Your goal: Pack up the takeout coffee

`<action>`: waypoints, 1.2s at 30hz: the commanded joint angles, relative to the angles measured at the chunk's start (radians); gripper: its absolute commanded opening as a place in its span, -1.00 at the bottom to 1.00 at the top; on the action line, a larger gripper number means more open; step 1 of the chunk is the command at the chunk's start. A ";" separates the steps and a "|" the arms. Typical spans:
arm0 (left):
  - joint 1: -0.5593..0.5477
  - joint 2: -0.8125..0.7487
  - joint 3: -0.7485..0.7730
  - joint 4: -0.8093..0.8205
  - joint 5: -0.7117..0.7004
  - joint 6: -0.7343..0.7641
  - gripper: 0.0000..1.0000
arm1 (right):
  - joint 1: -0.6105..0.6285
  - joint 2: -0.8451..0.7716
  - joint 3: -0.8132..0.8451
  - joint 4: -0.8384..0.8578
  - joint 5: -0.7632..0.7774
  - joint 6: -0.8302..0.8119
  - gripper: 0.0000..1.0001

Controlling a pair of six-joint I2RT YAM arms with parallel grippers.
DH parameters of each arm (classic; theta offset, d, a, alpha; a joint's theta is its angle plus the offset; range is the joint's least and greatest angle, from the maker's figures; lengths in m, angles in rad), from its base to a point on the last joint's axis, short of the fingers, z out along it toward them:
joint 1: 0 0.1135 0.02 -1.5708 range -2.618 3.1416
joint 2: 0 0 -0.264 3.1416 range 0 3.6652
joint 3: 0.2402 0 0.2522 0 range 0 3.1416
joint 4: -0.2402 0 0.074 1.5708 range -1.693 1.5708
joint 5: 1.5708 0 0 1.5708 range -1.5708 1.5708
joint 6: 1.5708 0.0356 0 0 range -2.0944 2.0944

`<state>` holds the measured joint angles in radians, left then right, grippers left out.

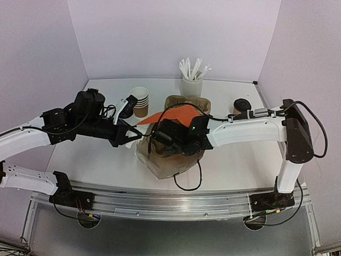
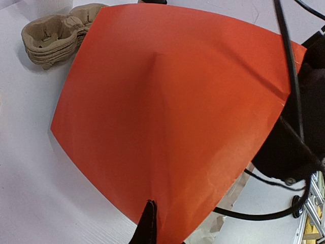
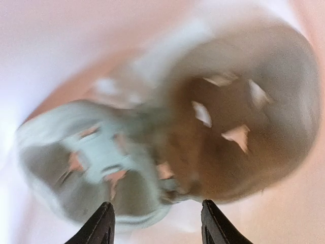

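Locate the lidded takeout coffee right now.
Top view: the takeout coffee stands upright at the far right of the table, just behind the right arm, to the right of the stacked pulp cup carriers.

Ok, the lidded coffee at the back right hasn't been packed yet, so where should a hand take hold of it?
Take the coffee by its paper wall just under the black lid, coming in level from the near side. It stands upright and round, so it can be pinched across the middle; gripped by the lid alone, it might pop loose.
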<state>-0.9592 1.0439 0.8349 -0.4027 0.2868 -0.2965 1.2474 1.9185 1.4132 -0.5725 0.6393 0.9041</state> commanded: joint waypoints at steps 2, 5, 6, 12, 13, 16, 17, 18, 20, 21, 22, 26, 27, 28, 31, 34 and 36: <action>0.004 0.010 0.075 -0.072 0.030 0.005 -1.00 | 0.009 -0.112 -0.008 -0.091 0.020 -0.025 0.08; 0.004 0.028 0.108 -0.103 0.041 0.002 -1.00 | 0.014 -0.111 0.024 -0.108 0.013 -0.073 0.05; 0.004 0.039 0.119 -0.116 0.043 0.004 -1.00 | 0.022 -0.104 0.042 -0.107 0.009 -0.108 0.04; 0.004 0.050 0.137 -0.138 0.049 0.016 -1.00 | 0.062 -0.071 0.090 -0.106 0.046 -0.296 0.02; 0.004 0.049 0.131 -0.134 0.053 0.016 -1.00 | 0.059 -0.062 0.088 -0.104 0.050 -0.322 0.04; 0.004 0.048 0.122 -0.117 0.081 0.014 -1.00 | 0.019 -0.005 0.112 -0.103 -0.005 -0.390 0.09; 0.004 0.049 0.121 -0.112 0.087 0.014 -1.00 | 0.002 0.013 0.121 -0.103 -0.033 -0.401 0.11; 0.004 0.050 0.122 -0.107 0.093 0.015 -1.00 | -0.013 0.029 0.129 -0.103 -0.055 -0.409 0.12; 0.004 0.050 0.127 -0.104 0.096 0.021 -1.00 | -0.029 0.050 0.132 -0.102 -0.050 -0.404 0.14; 0.004 0.049 0.129 -0.104 0.098 0.023 -1.00 | -0.036 0.054 0.130 -0.101 -0.041 -0.397 0.14; 0.003 0.048 0.129 -0.104 0.102 0.025 -1.00 | -0.042 0.058 0.130 -0.101 -0.035 -0.391 0.15; 0.004 0.045 0.128 -0.104 0.118 0.035 -1.00 | -0.046 0.086 0.159 -0.100 -0.027 -0.399 0.19; 0.004 0.046 0.127 -0.104 0.123 0.041 -1.00 | -0.046 0.093 0.164 -0.101 -0.026 -0.399 0.20; 0.004 0.048 0.130 -0.106 0.130 0.050 -1.00 | -0.046 0.099 0.168 -0.101 -0.023 -0.405 0.22; 0.004 0.052 0.146 -0.119 0.146 0.086 -1.00 | -0.047 0.110 0.176 -0.100 -0.017 -0.433 0.32; 0.004 0.053 0.166 -0.125 0.167 0.113 -1.00 | -0.058 0.128 0.183 -0.096 -0.062 -0.488 0.27; 0.003 0.054 0.176 -0.125 0.174 0.117 -1.00 | -0.070 0.147 0.185 -0.090 -0.132 -0.527 0.03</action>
<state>-0.9459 1.0904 0.9412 -0.5344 0.3640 -0.2293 1.1947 2.0108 1.5664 -0.6693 0.6050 0.4672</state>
